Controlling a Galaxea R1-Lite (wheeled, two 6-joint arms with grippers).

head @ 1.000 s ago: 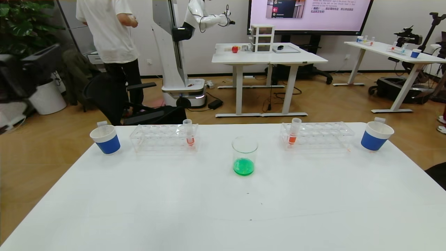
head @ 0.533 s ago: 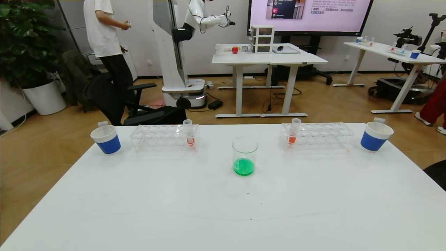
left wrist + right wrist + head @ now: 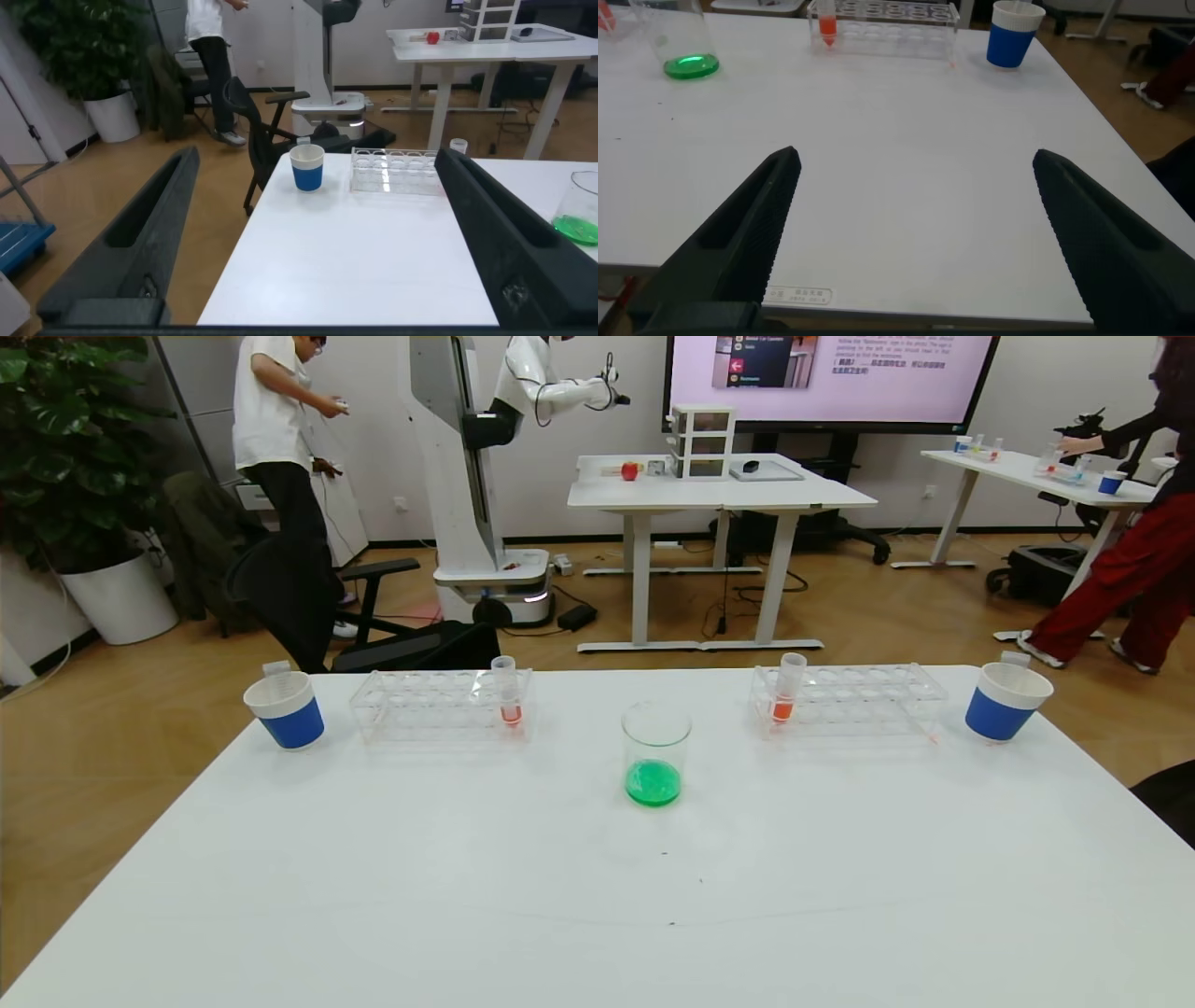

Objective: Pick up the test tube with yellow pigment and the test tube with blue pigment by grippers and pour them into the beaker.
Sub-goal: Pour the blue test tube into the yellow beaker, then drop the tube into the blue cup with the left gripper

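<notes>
Beaker (image 3: 656, 752) upright mid-surface (image 3: 597, 896) between two clear racks, green liquid at its bottom; one orange-red tube in left rack (image 3: 441, 706), one in right rack (image 3: 848, 700), blue-and-white cup (image 3: 285, 709) at far left, another (image 3: 1006, 700) at far right. No yellow or blue tube distinguishable. Left gripper (image 3: 318, 252) and right gripper (image 3: 920, 243) both off the head view, fingers spread wide, holding nothing, low over the near surface.
</notes>
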